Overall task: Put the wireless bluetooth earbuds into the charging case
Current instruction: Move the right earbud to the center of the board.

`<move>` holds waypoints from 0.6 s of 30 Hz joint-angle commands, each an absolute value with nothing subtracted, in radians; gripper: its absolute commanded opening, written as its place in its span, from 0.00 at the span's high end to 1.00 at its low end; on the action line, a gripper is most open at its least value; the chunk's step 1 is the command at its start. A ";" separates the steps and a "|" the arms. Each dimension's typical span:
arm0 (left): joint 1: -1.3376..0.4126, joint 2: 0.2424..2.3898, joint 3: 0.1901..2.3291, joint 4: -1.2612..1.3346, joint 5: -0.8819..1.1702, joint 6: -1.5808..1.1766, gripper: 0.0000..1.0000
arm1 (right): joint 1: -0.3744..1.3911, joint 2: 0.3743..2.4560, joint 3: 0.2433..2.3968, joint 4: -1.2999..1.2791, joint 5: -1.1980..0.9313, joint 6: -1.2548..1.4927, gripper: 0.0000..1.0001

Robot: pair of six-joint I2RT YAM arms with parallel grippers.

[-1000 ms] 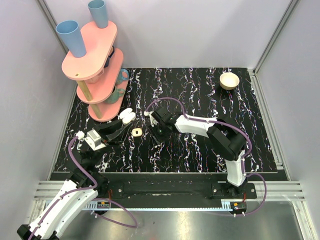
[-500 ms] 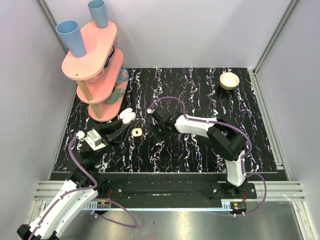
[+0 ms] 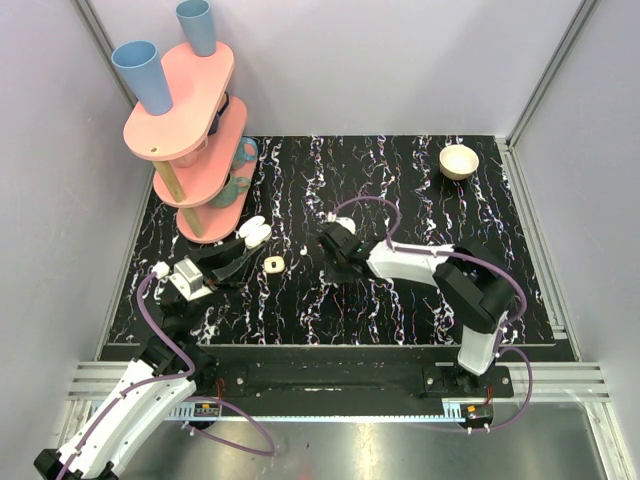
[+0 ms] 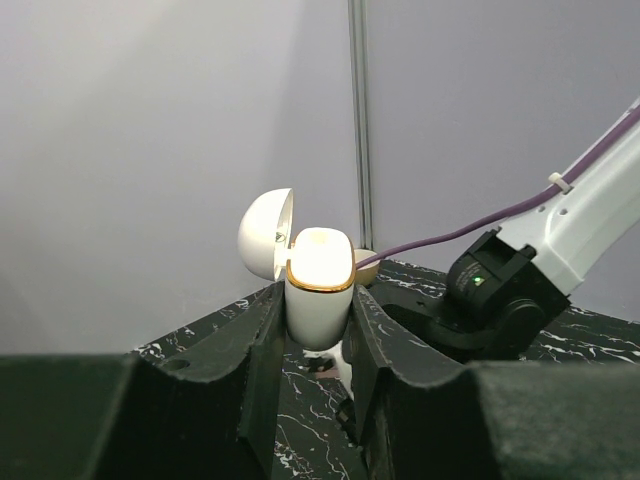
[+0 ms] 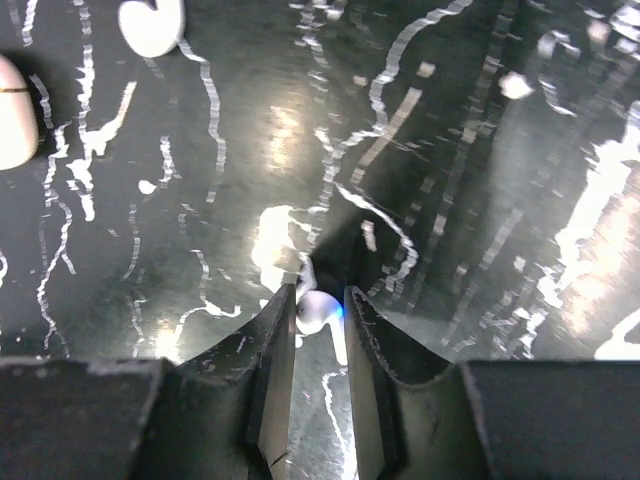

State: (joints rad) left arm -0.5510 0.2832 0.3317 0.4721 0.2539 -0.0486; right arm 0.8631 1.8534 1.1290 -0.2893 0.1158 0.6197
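Note:
The white charging case [image 4: 320, 290], gold-rimmed with its lid [image 4: 265, 232] flipped open, stands upright between the fingers of my left gripper [image 4: 318, 322], which is shut on it. From above, the case [image 3: 253, 232] sits at the left gripper [image 3: 245, 243] tip, just off the pink stand. My right gripper [image 5: 320, 312] is shut on one tiny white earbud [image 5: 316, 310] low over the black marbled table. The top view puts that gripper [image 3: 328, 243] mid-table, right of the case. A second small white earbud [image 3: 301, 254] lies on the table between the grippers, also seen as an earbud [image 5: 152, 25] in the right wrist view.
A cream rounded-square piece [image 3: 273, 264] lies just right of the left gripper. A pink tiered stand [image 3: 190, 110] with blue cups rises at the back left. A wooden bowl [image 3: 459, 160] sits at the back right. Grey walls enclose the table.
The right gripper has narrowed onto the earbud and shifted a little to the right, its arm swinging with it. The left gripper and case have stayed put.

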 commanded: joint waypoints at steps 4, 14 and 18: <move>-0.552 0.285 0.337 0.520 0.238 -0.043 1.00 | 0.856 1.709 0.983 -0.147 0.302 0.799 0.64; -0.552 0.285 0.337 0.520 0.235 -0.043 1.00 | 0.857 1.638 0.934 -0.054 0.252 0.696 0.42; -0.552 0.284 0.341 0.515 0.235 -0.041 1.00 | 0.861 1.644 1.000 -0.098 0.163 0.425 0.41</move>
